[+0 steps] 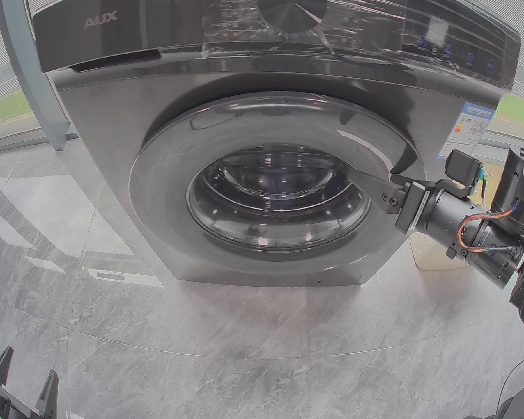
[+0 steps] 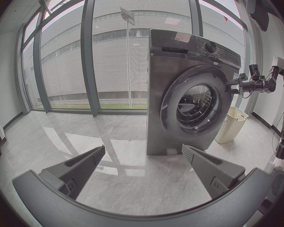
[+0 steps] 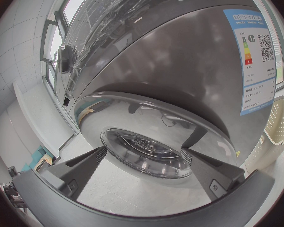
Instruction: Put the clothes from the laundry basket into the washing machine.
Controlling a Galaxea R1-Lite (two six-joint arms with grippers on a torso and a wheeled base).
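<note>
The grey washing machine (image 1: pixel 157 106) stands in front of me with its round glass door (image 1: pixel 276 199) closed. My right gripper (image 1: pixel 361 177) is open and held at the door's right rim, close to its own dark reflection; in the right wrist view its fingers (image 3: pixel 85 161) stand on either side of the glass (image 3: pixel 145 152). A cream laundry basket (image 2: pixel 231 125) stands on the floor to the right of the machine, partly behind my right arm (image 1: pixel 436 260); its inside is hidden. My left gripper (image 1: pixel 26 373) is open and low at the front left, far from the machine.
Polished grey tile floor (image 1: pixel 244 338) stretches in front of the machine. Tall windows (image 2: pixel 110 54) and a pillar (image 1: pixel 26 59) stand behind and left of it. A label sticker (image 1: pixel 471 126) sits on the machine's upper right front.
</note>
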